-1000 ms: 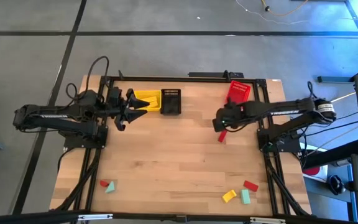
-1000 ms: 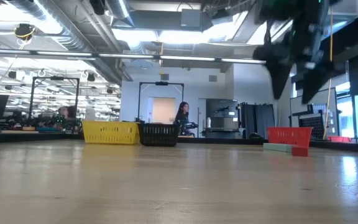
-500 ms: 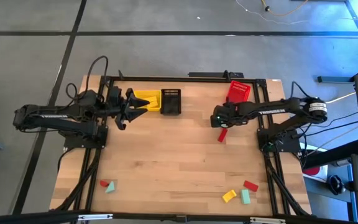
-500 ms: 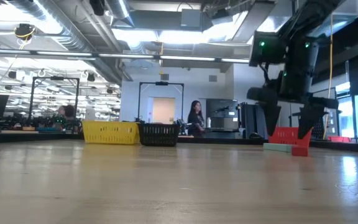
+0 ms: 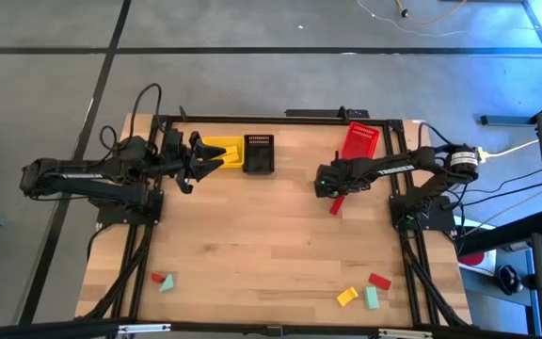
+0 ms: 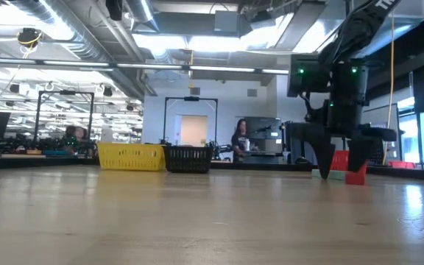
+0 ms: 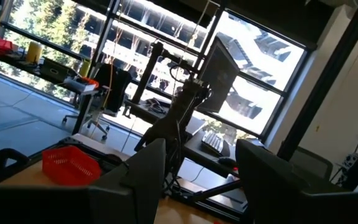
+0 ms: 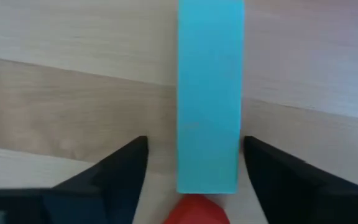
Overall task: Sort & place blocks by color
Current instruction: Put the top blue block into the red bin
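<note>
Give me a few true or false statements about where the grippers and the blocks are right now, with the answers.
1. The right gripper straddles a pale teal rectangular block on the wooden table. True.
2. That gripper has lifted the teal block clear of the table. False: the block lies flat on the wood, with a gap between it and each finger.
3. The left gripper hangs beside the yellow slotted plastic basket. True.
4. The black slotted basket stands apart from the yellow one. False: they sit side by side.
5. A red block lies near the table's front edge. True.
</note>
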### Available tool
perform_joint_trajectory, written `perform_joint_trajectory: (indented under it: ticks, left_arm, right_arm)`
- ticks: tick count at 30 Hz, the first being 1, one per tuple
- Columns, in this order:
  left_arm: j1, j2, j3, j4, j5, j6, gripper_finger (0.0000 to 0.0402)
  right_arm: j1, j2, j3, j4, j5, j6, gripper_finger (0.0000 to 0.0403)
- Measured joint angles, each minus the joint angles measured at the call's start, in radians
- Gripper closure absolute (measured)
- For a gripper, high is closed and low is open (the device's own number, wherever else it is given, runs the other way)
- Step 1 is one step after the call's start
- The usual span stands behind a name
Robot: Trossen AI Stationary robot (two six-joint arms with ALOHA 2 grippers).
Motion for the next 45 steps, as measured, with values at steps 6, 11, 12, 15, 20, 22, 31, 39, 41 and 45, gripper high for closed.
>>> perform_joint_trajectory:
  ticks: [6, 11, 12, 15, 20, 22, 31, 39, 41, 45]
  left_arm:
    - [0.0, 0.0, 0.0, 0.0, 0.0, 0.0, 0.0214]
    - [0.0, 0.0, 0.0, 0.0, 0.0, -0.002, 0.0214]
    - [0.0, 0.0, 0.0, 0.0, 0.0, -0.003, 0.0214]
    - [0.0, 0.0, 0.0, 0.0, 0.0, -0.006, 0.0214]
    - [0.0, 0.0, 0.0, -0.004, 0.0, -0.006, 0.0214]
    - [0.0, 0.0, 0.0, -0.004, 0.0, -0.006, 0.0214]
    - [0.0, 0.0, 0.0, -0.026, -0.022, 0.002, 0.0214]
    - [0.0, 0.003, 0.001, -0.031, -0.032, 0.003, 0.0214]
    - [0.0, 0.003, 0.001, -0.031, -0.032, 0.003, 0.0214]
    - [0.0, 0.003, 0.001, -0.031, -0.032, 0.003, 0.0214]
  right_arm:
    - [0.0, -0.013, -0.002, 0.007, -0.009, -0.1, 0.0249]
    - [0.0, -0.093, -0.011, -0.054, -0.035, -0.18, 0.0275]
    - [0.004, -0.126, -0.011, -0.063, -0.034, -0.183, 0.0275]
    - [0.037, -0.236, -0.009, -0.104, -0.029, -0.206, 0.0275]
    - [0.124, -0.434, -0.008, -0.033, -0.009, -0.259, 0.0275]
    - [0.17, -0.496, -0.008, 0.062, 0.034, -0.282, 0.0275]
    - [0.293, -0.544, -0.005, 0.799, 0.064, -0.594, 0.0275]
    - [0.3, -0.537, -0.005, 0.881, 0.057, -0.645, 0.0275]
    - [0.3, -0.537, -0.005, 0.882, 0.052, -0.645, 0.0275]
    - [0.3, -0.537, -0.005, 0.883, 0.05, -0.644, 0.0275]
